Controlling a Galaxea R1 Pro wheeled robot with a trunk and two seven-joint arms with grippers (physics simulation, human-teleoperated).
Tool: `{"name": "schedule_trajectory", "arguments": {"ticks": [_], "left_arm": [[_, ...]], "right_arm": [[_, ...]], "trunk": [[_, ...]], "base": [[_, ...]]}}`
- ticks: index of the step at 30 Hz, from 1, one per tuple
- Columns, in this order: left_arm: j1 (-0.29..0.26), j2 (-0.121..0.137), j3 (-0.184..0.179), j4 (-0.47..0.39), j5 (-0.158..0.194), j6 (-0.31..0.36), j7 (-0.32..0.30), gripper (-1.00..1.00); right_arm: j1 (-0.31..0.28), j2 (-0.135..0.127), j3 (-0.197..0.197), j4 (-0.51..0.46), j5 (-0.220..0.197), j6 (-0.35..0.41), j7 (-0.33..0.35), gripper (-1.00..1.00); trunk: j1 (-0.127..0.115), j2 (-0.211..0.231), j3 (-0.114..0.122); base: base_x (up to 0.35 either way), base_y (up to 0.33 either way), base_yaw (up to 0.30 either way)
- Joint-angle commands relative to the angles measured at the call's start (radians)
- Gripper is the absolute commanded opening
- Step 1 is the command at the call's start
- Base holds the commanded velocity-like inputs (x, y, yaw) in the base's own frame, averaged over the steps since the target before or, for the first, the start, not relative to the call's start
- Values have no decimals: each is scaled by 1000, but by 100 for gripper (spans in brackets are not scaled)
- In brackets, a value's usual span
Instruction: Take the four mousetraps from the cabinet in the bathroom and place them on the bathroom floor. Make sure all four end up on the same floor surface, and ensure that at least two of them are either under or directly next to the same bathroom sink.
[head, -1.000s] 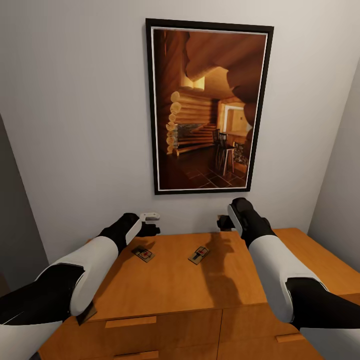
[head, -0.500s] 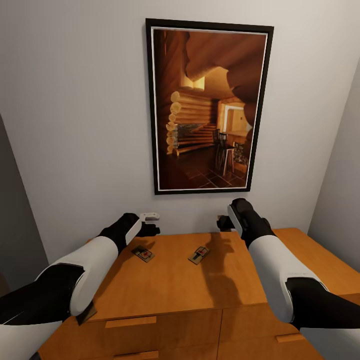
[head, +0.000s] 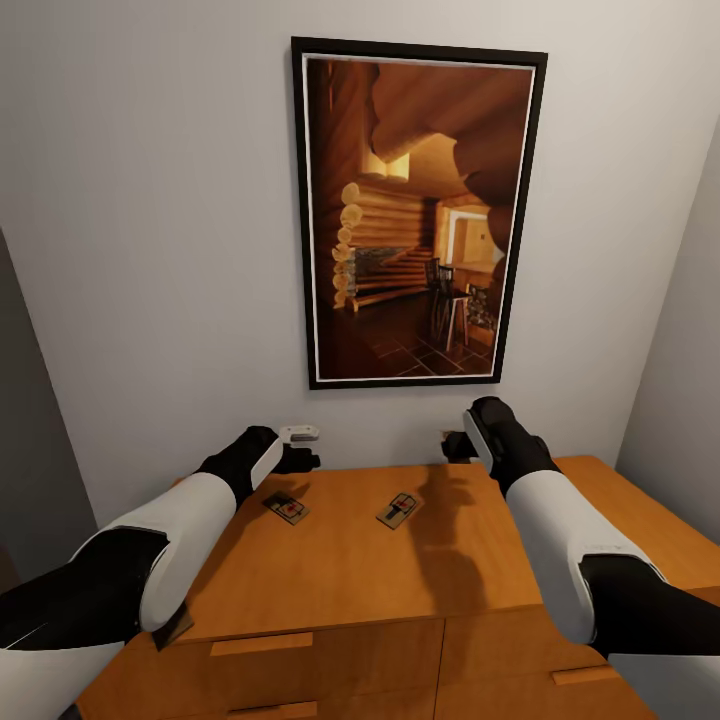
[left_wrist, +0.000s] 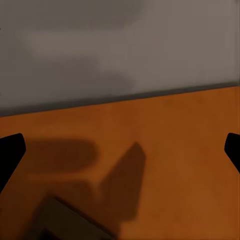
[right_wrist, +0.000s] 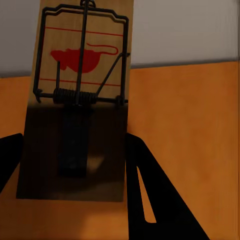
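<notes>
from the head view, you are facing the cabinet (head: 350, 570), a wide orange-brown chest with a flat top and bar-handled drawer fronts along its near edge; none of the drawers stands open, so the top is what carries things. two mousetraps lie flat on that top, well apart from each other: a left mousetrap (head: 286, 507) near your left gripper (head: 305, 460), and a middle mousetrap (head: 398, 510) toward the centre. a dark corner of something flat (head: 175, 628) pokes out from under your left forearm at the cabinet's near left edge; you cannot tell what it is. your right gripper (head: 455, 445) hangs over the far edge of the top, by the pale grey wall (head: 150, 250), where a black-framed picture of a log interior (head: 415, 215) hangs.

in the left wrist view, your left fingertips (left_wrist: 10, 155) stand wide apart at the two edges, over bare cabinet top where it meets the wall. a blurred dark slab corner (left_wrist: 70, 220) lies on the wood just short of them.

in the right wrist view, a held mousetrap (right_wrist: 80, 100) with a red mouse print, wire bar and spring sits between your right fingers (right_wrist: 150, 195), which are closed against its sides.
</notes>
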Motion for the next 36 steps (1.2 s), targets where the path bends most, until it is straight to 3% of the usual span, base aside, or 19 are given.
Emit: {"name": "schedule_trajectory", "arguments": {"ticks": [1, 36], "left_arm": [[-1, 1, -8, -2, 10, 5, 2, 100], [-1, 2, -6, 1, 11, 8, 5, 100]], "right_arm": [[-1, 1, -5, -1, 6, 4, 3, -100], [-1, -2, -5, 20, 5, -3, -1, -100]], "trunk": [[0, -1, -1], [0, -1, -1]], "base": [[0, 0, 0], [-28, 0, 0]]}}
